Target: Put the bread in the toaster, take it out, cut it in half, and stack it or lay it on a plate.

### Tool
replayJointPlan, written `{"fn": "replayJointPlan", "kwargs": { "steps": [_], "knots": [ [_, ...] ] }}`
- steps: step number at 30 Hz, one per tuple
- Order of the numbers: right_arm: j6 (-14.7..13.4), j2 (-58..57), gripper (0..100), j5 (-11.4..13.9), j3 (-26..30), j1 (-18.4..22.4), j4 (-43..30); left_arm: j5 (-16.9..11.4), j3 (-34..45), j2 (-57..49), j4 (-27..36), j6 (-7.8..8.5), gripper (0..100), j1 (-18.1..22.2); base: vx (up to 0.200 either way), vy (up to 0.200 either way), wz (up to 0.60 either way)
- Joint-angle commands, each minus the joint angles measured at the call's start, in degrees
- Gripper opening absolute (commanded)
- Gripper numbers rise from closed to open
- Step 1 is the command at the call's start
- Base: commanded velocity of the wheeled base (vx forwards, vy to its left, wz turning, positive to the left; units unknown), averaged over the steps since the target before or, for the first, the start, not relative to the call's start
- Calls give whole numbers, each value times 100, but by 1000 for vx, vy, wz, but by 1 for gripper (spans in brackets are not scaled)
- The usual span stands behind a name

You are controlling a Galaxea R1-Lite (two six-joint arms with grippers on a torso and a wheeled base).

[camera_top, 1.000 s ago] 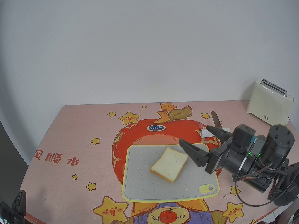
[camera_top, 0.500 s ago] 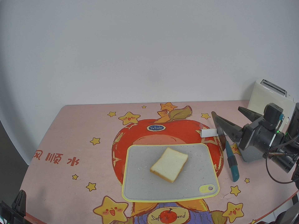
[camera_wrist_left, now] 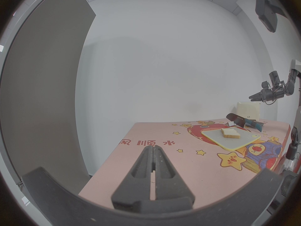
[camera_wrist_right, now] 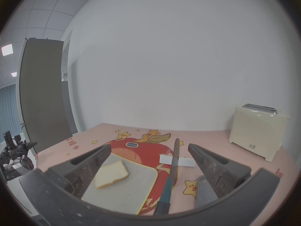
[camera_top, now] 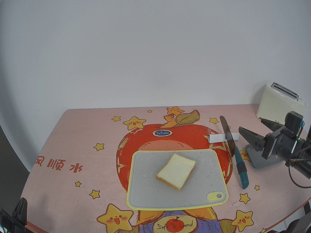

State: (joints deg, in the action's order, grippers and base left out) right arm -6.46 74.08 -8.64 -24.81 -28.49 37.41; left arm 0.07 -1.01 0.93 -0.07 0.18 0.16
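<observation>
Evidently the soft, square bread (camera_top: 176,171) lay flat on the smooth grey cutting board (camera_top: 145,191), placed for cutting. To its right, the knife (camera_top: 239,165) had its dark blade propped on a small white block (camera_top: 215,137), likely for easy grasping. The right gripper (camera_top: 252,125) hung open and empty just right of it, near the boxy cream toaster (camera_top: 280,105). The left gripper (camera_wrist_left: 153,154) was closed, empty, at the near left.

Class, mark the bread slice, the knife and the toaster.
bread slice (camera_top: 176,171), head view, centre of top face.
knife (camera_top: 239,160), head view, teal handle.
toaster (camera_top: 277,105), head view, cream front wall.
</observation>
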Motion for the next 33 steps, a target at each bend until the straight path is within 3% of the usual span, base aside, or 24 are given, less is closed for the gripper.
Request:
{"fn": "replayJointPlan", "kwargs": {
  "steps": [1, 4, 8, 11, 28, 33],
  "knots": [
    [-4, 247, 100, -41, 29, 116, -164, 1, 101, -40, -1, -1, 0, 2, 0, 0, 0],
    [4, 432, 100, -102, 64, -16, -182, 1, 101, -40, -1, -1, 0, 2, 0, 0, 0],
    [-13, 616, 100, -735, 64, -447, -173, 1, 101, -40, -1, -1, 0, 2, 0, 0, 0],
    [-31, 704, 100, -999, 55, -623, -138, 1, 101, -40, -1, -1, 0, 2, 0, 0, 0],
    [-119, 520, 100, -1069, -24, -640, -147, 1, 101, -40, -1, -1, 0, 2, 0, 0, 0],
    [-206, 546, 100, -1289, -59, -649, -155, 1, 101, -40, -1, -1, 0, 2, 0, 0, 0]
  ]
}}
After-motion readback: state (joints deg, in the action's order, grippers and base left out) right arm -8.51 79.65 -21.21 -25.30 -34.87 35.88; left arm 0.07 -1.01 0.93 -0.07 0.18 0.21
